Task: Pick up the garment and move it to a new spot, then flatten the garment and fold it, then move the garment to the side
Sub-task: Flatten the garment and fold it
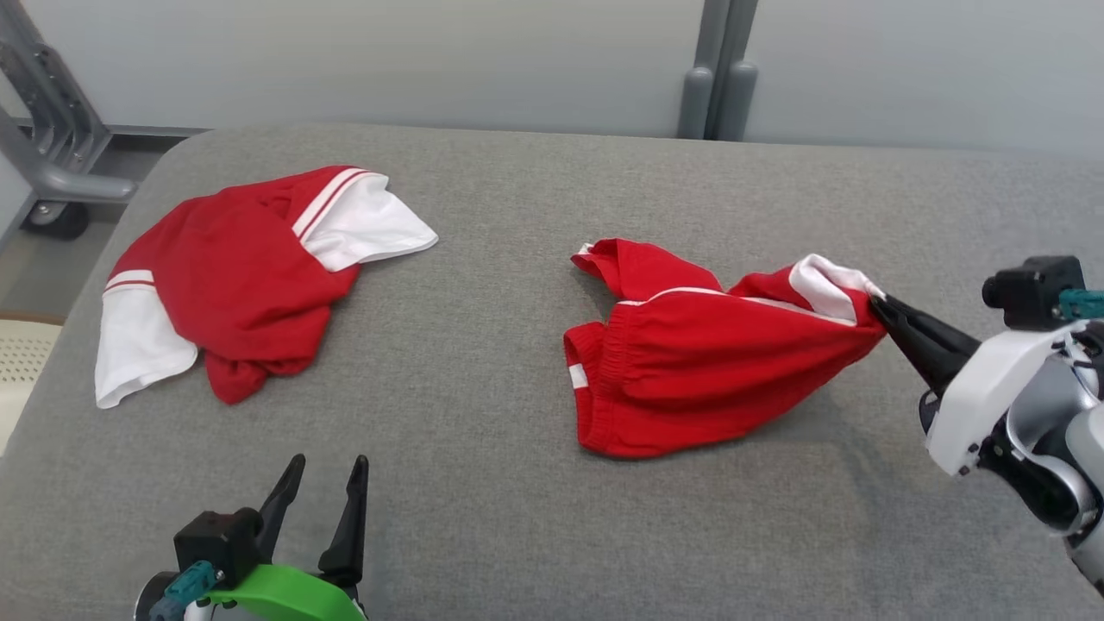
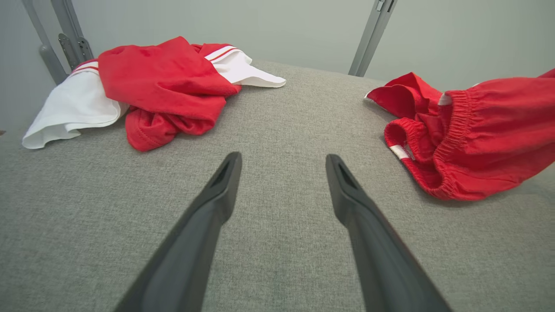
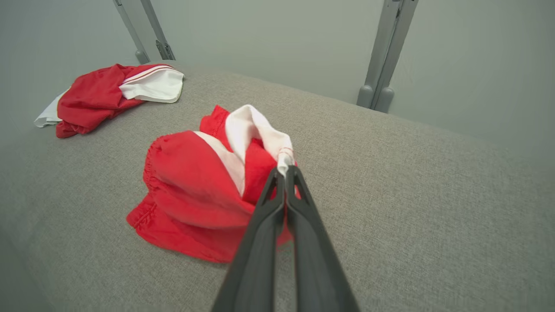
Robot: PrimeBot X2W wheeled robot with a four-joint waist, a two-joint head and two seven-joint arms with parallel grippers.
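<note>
- The grey upholstered surface (image 1: 517, 535) takes up most of your head view, from the bottom edge up to the pale wall (image 1: 431, 60).
- The red-and-white jersey (image 1: 241, 276) lies crumpled at the upper left of that view, well apart from both grippers. I judge it is not the piece in hand.
- The red shorts (image 1: 690, 379), your task garment, sit right of centre. The elastic waistband (image 1: 604, 371) rests on the surface and gapes toward the lower left. The white leg hem (image 1: 828, 285) is drawn out toward the right edge of the frame, so the cloth is stretched into a bunched cone rather than lying flat.
- The right gripper (image 1: 878, 304) comes in from the right edge with its fingers pressed together on that hem. The right wrist view shows the white cloth pinched at the very tips.
- The left gripper (image 1: 329, 464), at the lower left, has its fingers spread wide and holds nothing. In the left wrist view it points at bare surface between the two garments.
- By my reading you are in the first step: the grasp is made and one end is raised, but the waistband end lies on the surface. You cannot tell from here whether this is the new spot. Flattening, folding and moving the shorts aside are all left to do.
</note>
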